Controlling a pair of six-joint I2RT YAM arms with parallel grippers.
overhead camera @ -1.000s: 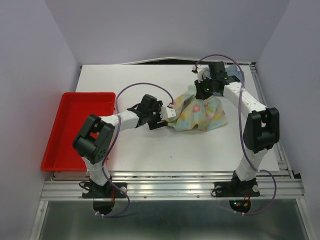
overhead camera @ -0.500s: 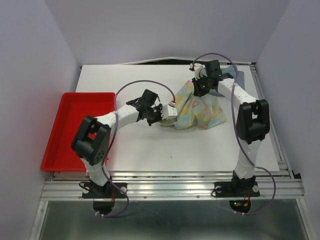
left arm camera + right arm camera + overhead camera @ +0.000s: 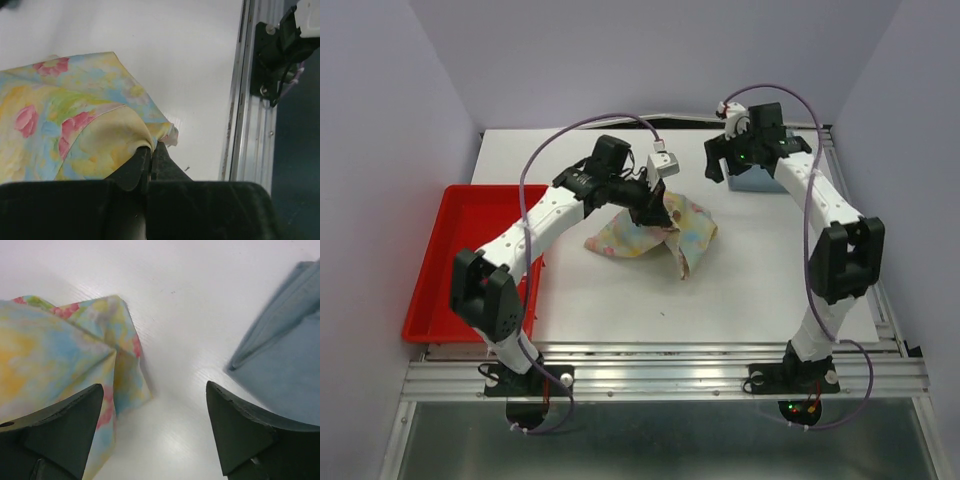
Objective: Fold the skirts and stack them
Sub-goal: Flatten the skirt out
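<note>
**Top view.** The left arm [image 3: 535, 215] rises from its base at 7 o'clock and reaches across the counter [image 3: 620, 310] toward 1 o'clock, with the wrist bent downward near the counter's centre. The left hand [image 3: 658, 210] is clamped on an edge of the floral skirt [image 3: 640, 238]. That edge is raised, while the rest of the cloth lies rumpled on the counter and trails toward 8 o'clock and 5 o'clock of the grip. The right arm [image 3: 820, 195] stands tall from its base at 5 o'clock and stretches toward 11 o'clock, ending at the far right of the counter. The right hand [image 3: 720, 170] is held there with its fingers spread wide. The denim skirt [image 3: 757, 182] lies flat just beside it, at 3 o'clock of the hand and at 2 o'clock of the floral skirt. The two skirts lie apart. A red tray [image 3: 425, 300] sits at the counter's 9 o'clock edge.

**Left wrist view.** The left hand [image 3: 150, 152] has its fingers closed together on a yellow fold of the floral skirt [image 3: 75, 120].

**Right wrist view.** The right hand [image 3: 154, 390] is open, and bare counter shows between its fingers. The floral skirt [image 3: 55, 355] lies at 9 o'clock and the denim skirt [image 3: 287, 365] at 3 o'clock.
</note>
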